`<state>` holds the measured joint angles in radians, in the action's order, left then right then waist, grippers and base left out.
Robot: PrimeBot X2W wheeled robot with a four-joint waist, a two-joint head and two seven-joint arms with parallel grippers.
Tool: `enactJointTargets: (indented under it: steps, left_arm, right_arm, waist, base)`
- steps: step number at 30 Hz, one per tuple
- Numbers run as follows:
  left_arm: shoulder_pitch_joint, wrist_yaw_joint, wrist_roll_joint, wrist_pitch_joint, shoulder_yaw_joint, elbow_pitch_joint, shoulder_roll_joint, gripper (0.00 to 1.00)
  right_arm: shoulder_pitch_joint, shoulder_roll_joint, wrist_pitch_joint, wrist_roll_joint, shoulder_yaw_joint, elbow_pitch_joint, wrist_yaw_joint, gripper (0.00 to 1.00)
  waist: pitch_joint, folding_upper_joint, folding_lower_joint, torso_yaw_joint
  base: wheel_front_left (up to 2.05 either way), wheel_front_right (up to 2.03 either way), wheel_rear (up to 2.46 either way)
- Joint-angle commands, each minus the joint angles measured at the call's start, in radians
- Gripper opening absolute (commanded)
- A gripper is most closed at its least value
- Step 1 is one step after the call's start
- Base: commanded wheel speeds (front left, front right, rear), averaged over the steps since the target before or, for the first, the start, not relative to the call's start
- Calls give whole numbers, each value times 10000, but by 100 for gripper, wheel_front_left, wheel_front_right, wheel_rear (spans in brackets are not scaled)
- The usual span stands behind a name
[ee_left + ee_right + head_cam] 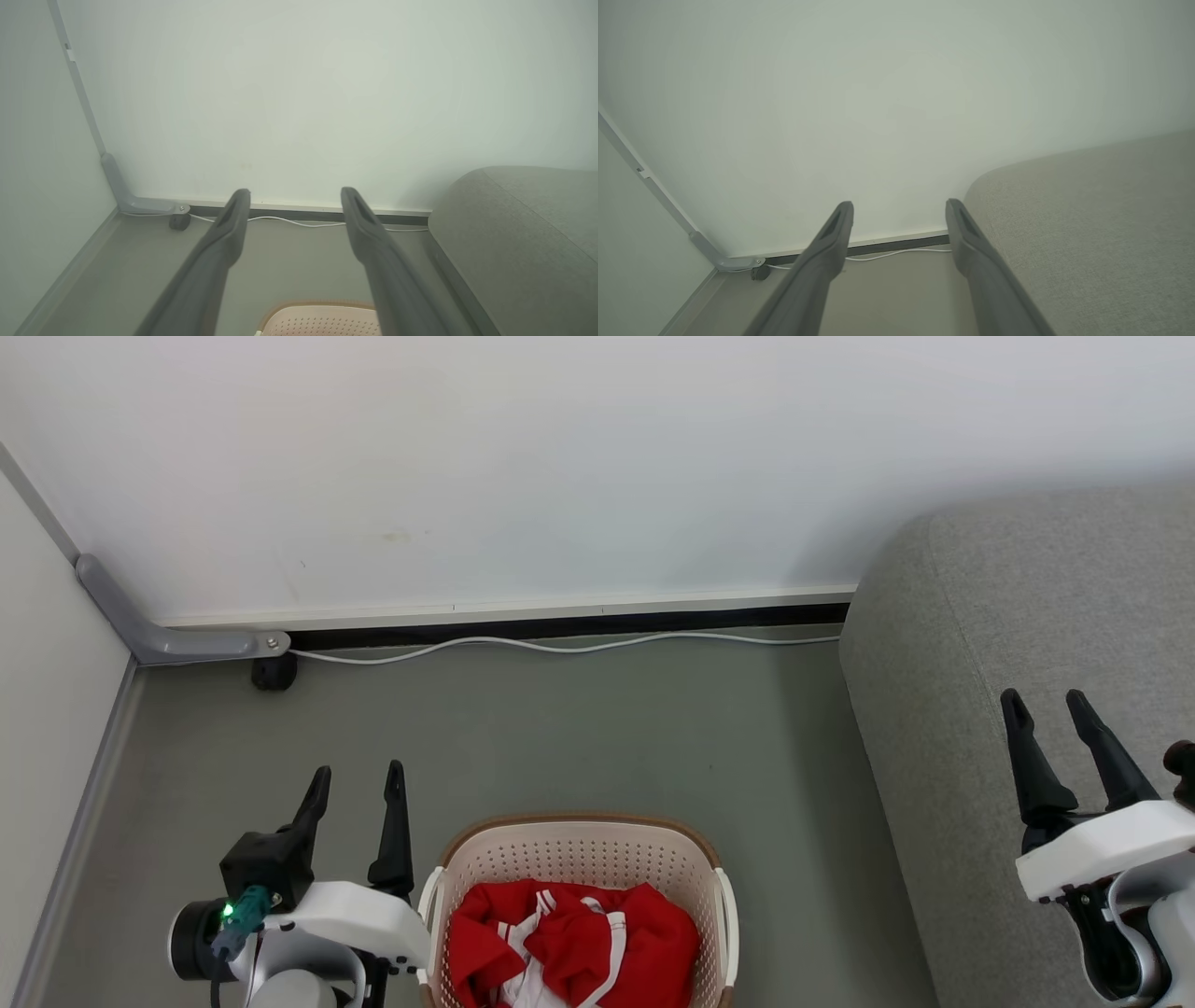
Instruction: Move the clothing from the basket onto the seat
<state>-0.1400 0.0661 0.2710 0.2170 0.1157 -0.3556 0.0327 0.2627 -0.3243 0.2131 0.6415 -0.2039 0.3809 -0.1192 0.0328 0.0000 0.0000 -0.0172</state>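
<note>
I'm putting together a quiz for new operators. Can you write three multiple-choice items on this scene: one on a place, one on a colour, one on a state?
1. By the robot's own sides, the seat stands:
A. to the left of the basket
B. under it
C. to its right

2. The clothing is mainly:
A. blue
B. red
C. green

3. The left hand and right hand are:
A. both open and empty
B. both shut on cloth
C. one open, one shut

Answers:
1. C: the seat takes up the head view's right side, with the basket at lower centre.
2. B: the heap is bright red with white stripes.
3. A: each pair of fingers stands apart with nothing between them.
</note>
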Motion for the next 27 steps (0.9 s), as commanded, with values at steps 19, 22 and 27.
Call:
enactJointTargets:
  steps: [19,22,27]
  left_arm:
    - [-820,627,-992,448,38,80,175,100]
    - [-753,733,-862,448,-1,100,175,100]
    - [-654,865,-689,448,-81,118,175,100]
  right_arm:
    - [538,-553,486,-1025,-304,-147,-115,100]
    - [516,-486,486,-1057,-138,-81,-115,100]
    - [433,-340,486,-1153,164,-10,-115,100]
  waist:
    - [111,0,0,15]
    - [86,0,0,16]
    - [63,0,0,19]
  base:
    - [0,0,0]
    - [0,0,0]
    - [0,0,0]
